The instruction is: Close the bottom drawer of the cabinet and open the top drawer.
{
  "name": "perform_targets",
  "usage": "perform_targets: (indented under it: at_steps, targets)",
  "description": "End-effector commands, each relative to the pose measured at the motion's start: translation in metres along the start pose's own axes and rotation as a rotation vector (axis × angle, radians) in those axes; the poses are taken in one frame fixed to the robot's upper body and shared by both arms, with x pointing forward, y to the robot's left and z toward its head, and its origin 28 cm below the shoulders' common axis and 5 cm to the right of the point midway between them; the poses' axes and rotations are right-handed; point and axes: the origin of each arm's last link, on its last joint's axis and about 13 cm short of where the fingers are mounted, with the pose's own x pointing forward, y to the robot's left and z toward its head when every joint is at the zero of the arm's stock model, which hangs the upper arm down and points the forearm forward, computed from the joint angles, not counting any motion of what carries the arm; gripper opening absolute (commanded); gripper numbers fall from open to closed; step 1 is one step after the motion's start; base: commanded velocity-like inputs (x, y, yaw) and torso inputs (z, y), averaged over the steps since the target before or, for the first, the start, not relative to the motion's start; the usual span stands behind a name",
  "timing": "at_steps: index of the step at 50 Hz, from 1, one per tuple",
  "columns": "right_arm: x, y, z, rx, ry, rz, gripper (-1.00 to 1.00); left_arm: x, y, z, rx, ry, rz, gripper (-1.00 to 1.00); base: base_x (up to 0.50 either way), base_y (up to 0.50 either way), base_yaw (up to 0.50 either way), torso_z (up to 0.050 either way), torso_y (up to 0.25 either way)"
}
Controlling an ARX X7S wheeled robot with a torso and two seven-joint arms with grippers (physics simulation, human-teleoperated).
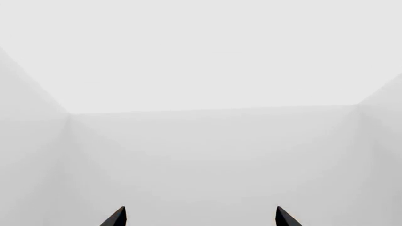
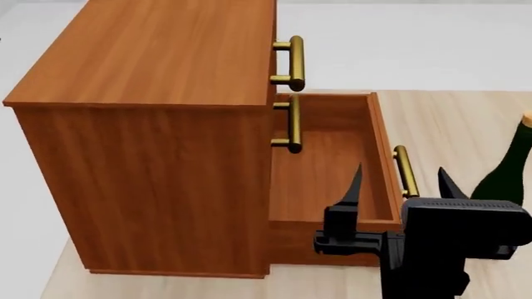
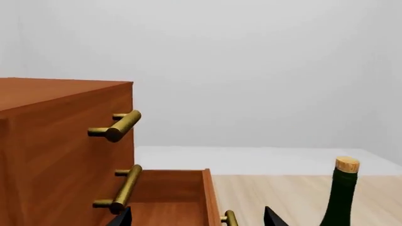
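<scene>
From the head view, the cabinet (image 2: 149,143) stands on a pale wooden table (image 2: 465,124), its side turned toward us and its drawer fronts facing right. The top drawer (image 2: 273,56) is pushed in flush, its brass handle (image 2: 296,62) sticking out. The middle drawer (image 2: 273,124) is also shut, with its own handle (image 2: 293,123) just below. The bottom drawer (image 2: 332,168) is pulled well out, an open box with nothing visible inside, its handle (image 2: 405,171) on the far-right face. The right gripper (image 2: 399,187) hangs over the near corner of that open drawer, its two dark fingers spread apart and holding nothing; one finger is above the drawer's inside, the other beyond the front panel, with the drawer handle between them. A green wine bottle (image 2: 507,174) with a cork stands at the right edge.

The left wrist view shows only blank pale walls and the two tips of the left gripper (image 1: 201,217), set wide apart and empty.

The right wrist view looks along the drawer fronts: top handle (image 3: 119,126), middle handle (image 3: 123,188), the bottom drawer's rim (image 3: 209,197) and the bottle (image 3: 342,195) nearby to the side.
</scene>
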Motion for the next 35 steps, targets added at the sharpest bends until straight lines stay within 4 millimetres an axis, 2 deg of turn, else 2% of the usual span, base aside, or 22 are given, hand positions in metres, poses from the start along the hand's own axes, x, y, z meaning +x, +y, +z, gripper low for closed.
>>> perform_targets:
  at_steps: [1, 9, 27, 35]
  targets:
    - [-0.0003, -0.0004, -0.0001, 0.002, -0.001, -0.002, 1.0, -0.0004, -0.0003, 0.0011, -0.004, -0.006, -0.007, 1.0, 0.38, 0.0, 0.0, 0.0, 0.0]
    - [-0.0005, -0.0005, -0.0002, 0.006, -0.007, -0.006, 1.0, 0.0001, -0.0003, 0.0013, -0.004, -0.007, -0.008, 1.0, 0.38, 0.0, 0.0, 0.0, 0.002]
    - [-0.0001, -0.0002, 0.0007, 0.01, -0.011, -0.002, 1.0, 0.0012, -0.0004, 0.0019, -0.005, -0.001, 0.006, 1.0, 0.0, 0.0, 0.0, 0.0, 0.0]
    - [-0.0002, 0.0001, 0.0016, 0.01, -0.011, -0.001, 1.0, 0.0018, -0.0004, 0.0042, -0.009, 0.0, 0.008, 1.0, 0.0, 0.0, 0.0, 0.0, -0.137]
